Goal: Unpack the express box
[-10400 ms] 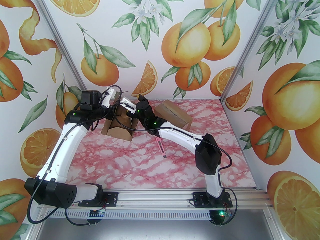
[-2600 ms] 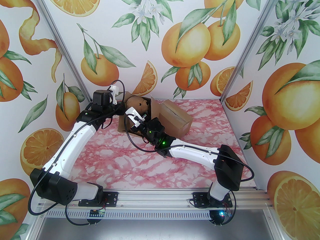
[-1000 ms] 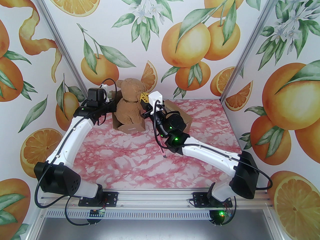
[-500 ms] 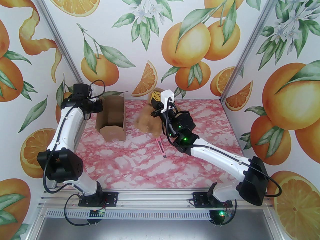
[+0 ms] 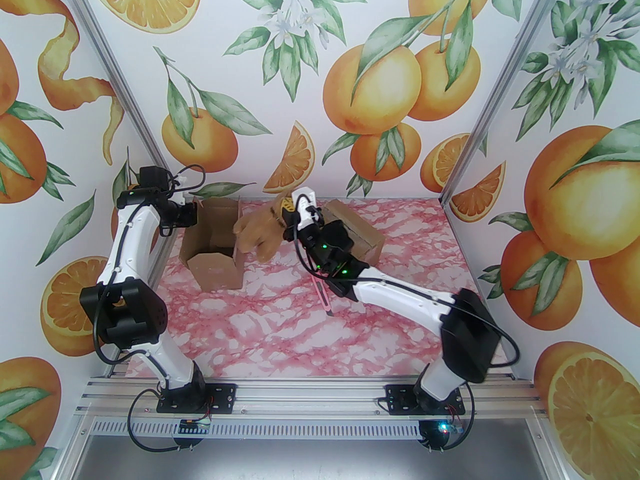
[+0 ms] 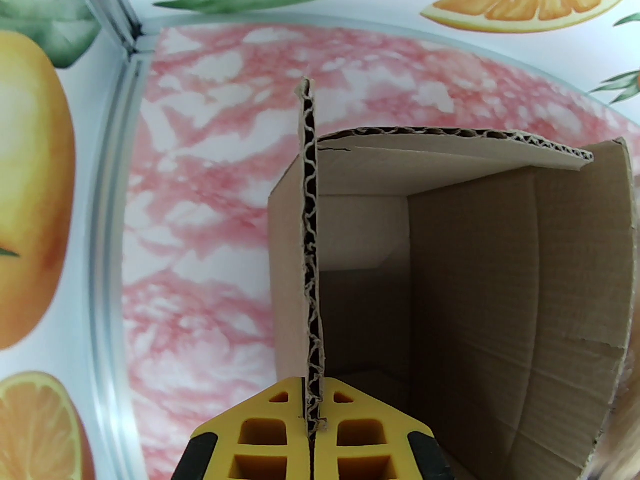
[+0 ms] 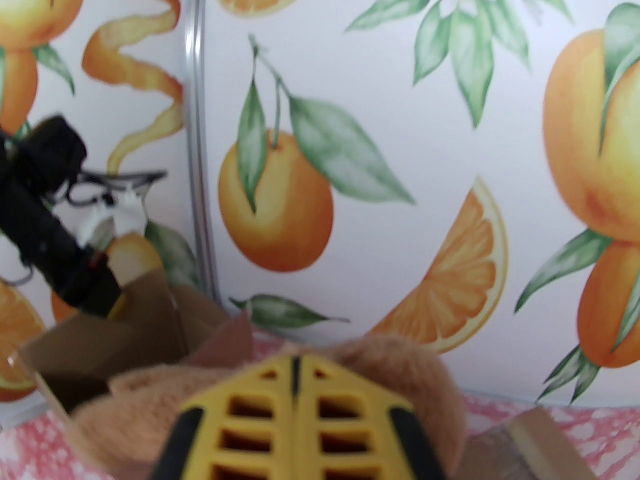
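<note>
The open express box (image 5: 212, 250) stands at the back left with its flaps up, and its inside (image 6: 450, 278) holds nothing. My left gripper (image 5: 194, 214) is shut on the box's left flap (image 6: 311, 248), which stands edge-on between the yellow fingers (image 6: 260, 433). A brown teddy bear (image 5: 256, 233) hangs tilted just right of the box, its paws close to the box's right wall. On the plush (image 7: 400, 368), near the bear's head, my right gripper (image 5: 286, 212) is shut.
A second, closed cardboard box (image 5: 362, 235) sits at the back, right of the bear and behind my right wrist. A pink utility knife (image 5: 322, 295) lies on the marble table under the right forearm. The left wall post is close behind the left arm.
The bear has come out of the box. In the last half second my right gripper carried it left and lower, back beside the box, while the left arm drew the box slightly left.
</note>
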